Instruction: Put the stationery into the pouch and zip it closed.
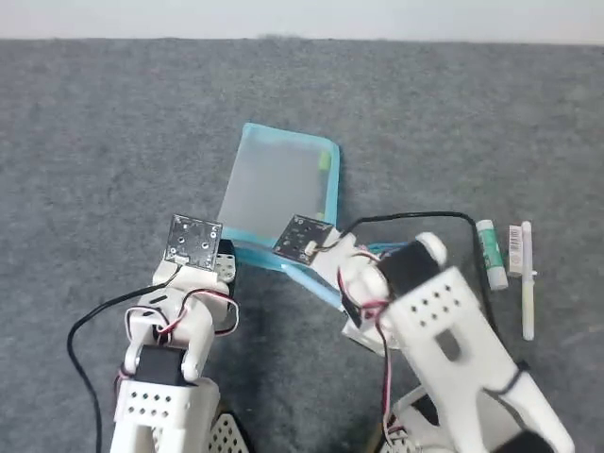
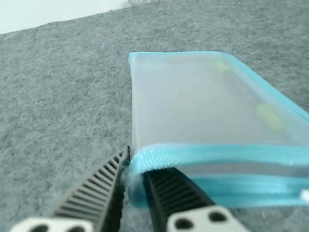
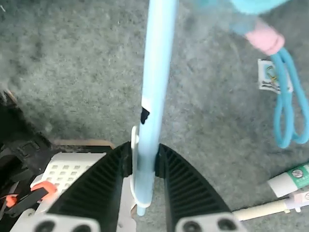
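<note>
At pouch mouth: left gripper pinches edge, right gripper clamps pen; tube, stick outside (zipping not begun).

One pouch, one light-blue pen, one cream pen, one green-labelled tube.

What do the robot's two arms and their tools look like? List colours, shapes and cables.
The left arm and right arm have white plastic shells dotted with small round holes, black motor blocks, and loose black cables with thin red wires. The left tool and right tool each have two black, ribbed, wedge-shaped fingers on white bases.
</note>
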`<state>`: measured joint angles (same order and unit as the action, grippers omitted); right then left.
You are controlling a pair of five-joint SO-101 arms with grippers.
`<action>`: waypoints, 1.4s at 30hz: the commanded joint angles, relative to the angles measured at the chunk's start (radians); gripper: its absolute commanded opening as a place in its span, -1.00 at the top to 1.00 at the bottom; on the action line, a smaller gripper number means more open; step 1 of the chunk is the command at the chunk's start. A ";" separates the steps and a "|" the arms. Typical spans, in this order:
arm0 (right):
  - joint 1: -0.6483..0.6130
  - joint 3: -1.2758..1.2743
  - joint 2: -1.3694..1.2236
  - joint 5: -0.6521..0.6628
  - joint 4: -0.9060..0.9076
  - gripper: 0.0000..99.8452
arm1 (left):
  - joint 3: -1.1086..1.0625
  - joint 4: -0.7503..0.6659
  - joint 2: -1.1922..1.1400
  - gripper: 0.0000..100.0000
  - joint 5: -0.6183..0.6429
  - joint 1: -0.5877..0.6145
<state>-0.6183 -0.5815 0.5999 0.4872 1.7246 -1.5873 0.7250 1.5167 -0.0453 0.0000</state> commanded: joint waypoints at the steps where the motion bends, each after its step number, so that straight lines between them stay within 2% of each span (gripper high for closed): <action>1: -0.008 0.011 -0.076 -0.034 -0.059 0.99 | 0.021 -0.048 -0.006 0.98 0.018 -0.009; 9: 0.004 0.255 -0.303 -0.166 -0.054 0.99 | 0.018 -0.044 -0.009 0.98 0.017 -0.046; 14: 0.096 0.525 -0.507 -0.219 0.058 0.99 | 0.002 -0.046 -0.005 0.98 0.017 -0.097; 18: 0.165 0.703 -0.659 -0.304 0.067 0.99 | 0.001 -0.048 -0.005 0.98 0.017 -0.117; 24: 0.180 0.872 -0.805 -0.404 0.070 0.99 | 0.001 -0.051 -0.005 0.98 0.017 -0.118; 27: 0.162 0.902 -0.822 -0.407 0.070 0.97 | 0.001 -0.051 -0.005 0.98 0.017 -0.118; 33: 0.111 0.904 -0.768 -0.400 0.070 0.60 | 0.001 -0.051 -0.005 0.98 0.017 -0.118; 42: 0.090 0.905 -0.624 -0.354 0.067 0.64 | -0.001 -0.051 -0.005 0.98 0.015 -0.117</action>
<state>-0.5263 0.2685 -0.1304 0.0974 1.7522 -1.6042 0.7112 1.5167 -0.0407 -0.1120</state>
